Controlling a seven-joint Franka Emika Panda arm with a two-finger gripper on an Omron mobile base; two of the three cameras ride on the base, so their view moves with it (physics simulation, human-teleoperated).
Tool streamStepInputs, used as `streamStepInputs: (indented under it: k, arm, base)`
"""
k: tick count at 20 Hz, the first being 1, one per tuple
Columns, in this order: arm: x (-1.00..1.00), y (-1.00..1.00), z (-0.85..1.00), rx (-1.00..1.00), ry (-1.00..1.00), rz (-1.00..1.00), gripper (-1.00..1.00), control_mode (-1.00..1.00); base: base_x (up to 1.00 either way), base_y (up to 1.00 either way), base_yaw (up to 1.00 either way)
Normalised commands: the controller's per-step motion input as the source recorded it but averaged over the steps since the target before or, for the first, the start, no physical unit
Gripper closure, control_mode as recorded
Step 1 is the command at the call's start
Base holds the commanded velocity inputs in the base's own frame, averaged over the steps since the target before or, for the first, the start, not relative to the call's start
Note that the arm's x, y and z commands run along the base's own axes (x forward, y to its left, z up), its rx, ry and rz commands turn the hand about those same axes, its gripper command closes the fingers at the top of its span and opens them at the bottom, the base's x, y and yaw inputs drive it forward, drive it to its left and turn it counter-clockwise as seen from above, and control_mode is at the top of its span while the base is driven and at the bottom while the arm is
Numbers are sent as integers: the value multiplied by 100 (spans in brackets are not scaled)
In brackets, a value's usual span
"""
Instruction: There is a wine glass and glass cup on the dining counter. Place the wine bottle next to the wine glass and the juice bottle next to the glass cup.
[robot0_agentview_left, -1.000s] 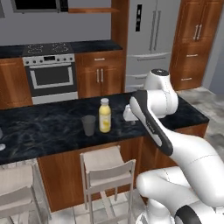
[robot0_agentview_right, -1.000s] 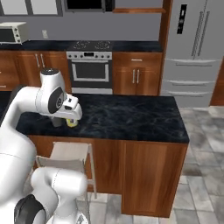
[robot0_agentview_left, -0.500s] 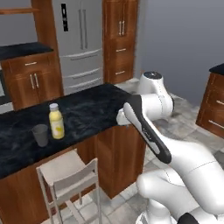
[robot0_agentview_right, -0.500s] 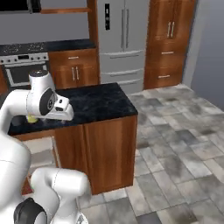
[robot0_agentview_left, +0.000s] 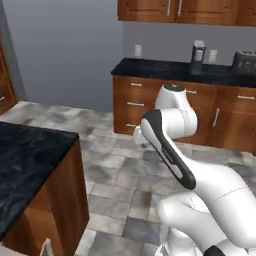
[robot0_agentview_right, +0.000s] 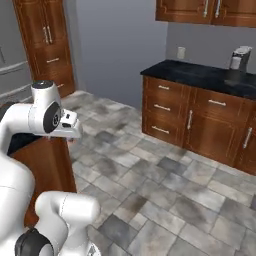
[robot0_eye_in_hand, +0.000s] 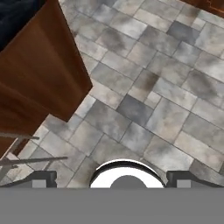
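Gripper (robot0_eye_in_hand: 112, 178) is held open and empty beside the dining counter (robot0_agentview_left: 30, 155); wine bottle must be located next.

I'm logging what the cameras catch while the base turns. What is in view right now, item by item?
dining counter: one, black marble top on a reddish-brown base, lower left of the left base view; its wooden end also in the hand view.
back worktop: one, black, along the far wall over brown drawers and doors.
wall cupboards: one row, brown wood, above the back worktop.
coffee machine: one, dark and silver, on the back worktop.
toaster: one, dark, on the back worktop at the right edge of the left base view.
wall sockets: two, pale, on the grey wall.
tall cupboard: one, brown, far left of the right base view.
floor: grey stone tiles.
stool: part of one, pale, beside the counter.
gripper: one, dark tips, open, empty, over the floor.
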Motion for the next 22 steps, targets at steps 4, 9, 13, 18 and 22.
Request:
streamStepInputs:
  k: [4,9,13,18,22]
  arm:
    - [0,0,0,0,0,0,-100,100]
    - [0,0,0,0,0,0,-100,100]
    - [0,0,0,0,0,0,-100,100]
    - [0,0,0,0,0,0,-100,100]
    - [0,0,0,0,0,0,-100,100]
  base:
    - [0,0,-100]
    - [0,0,-94]
    - [0,0,-94]
    - [0,0,-93]
    - [0,0,-93]
